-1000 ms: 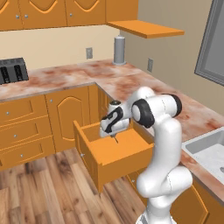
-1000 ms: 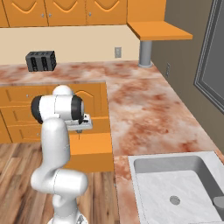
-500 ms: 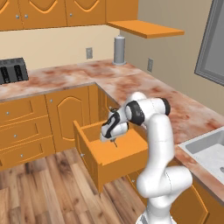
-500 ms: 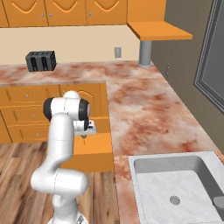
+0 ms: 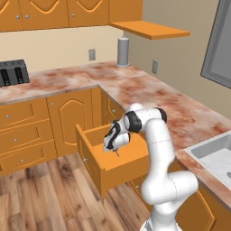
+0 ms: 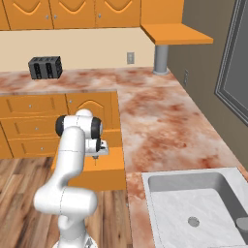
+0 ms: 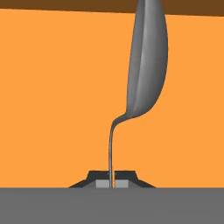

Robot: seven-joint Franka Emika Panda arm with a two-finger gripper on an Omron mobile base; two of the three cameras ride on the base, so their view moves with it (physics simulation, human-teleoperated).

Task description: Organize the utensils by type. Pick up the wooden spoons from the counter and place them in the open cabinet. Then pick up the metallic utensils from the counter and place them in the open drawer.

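Observation:
My gripper (image 7: 112, 183) is shut on the thin handle of a grey metallic spoon (image 7: 146, 65), whose bowl points away from the hand over the drawer's orange inside (image 7: 52, 87). In the base views the gripper (image 5: 114, 150) (image 6: 97, 156) hangs low inside the open drawer (image 5: 122, 173) (image 6: 104, 177), which juts out from under the counter (image 5: 149, 92) (image 6: 160, 121). The cabinet shelf (image 5: 153, 30) (image 6: 177, 34) stands high at the back. The wooden spoons are out of view.
A dark toaster (image 5: 11, 72) (image 6: 45, 67) sits at the counter's far left. A grey post (image 5: 122, 52) (image 6: 161, 59) stands under the shelf. The sink (image 5: 216, 155) (image 6: 193, 203) lies at the near right. Wooden floor spreads left of the drawer.
The hand has come down and forward from above the drawer's rim into the drawer, with the metallic spoon still in its grip.

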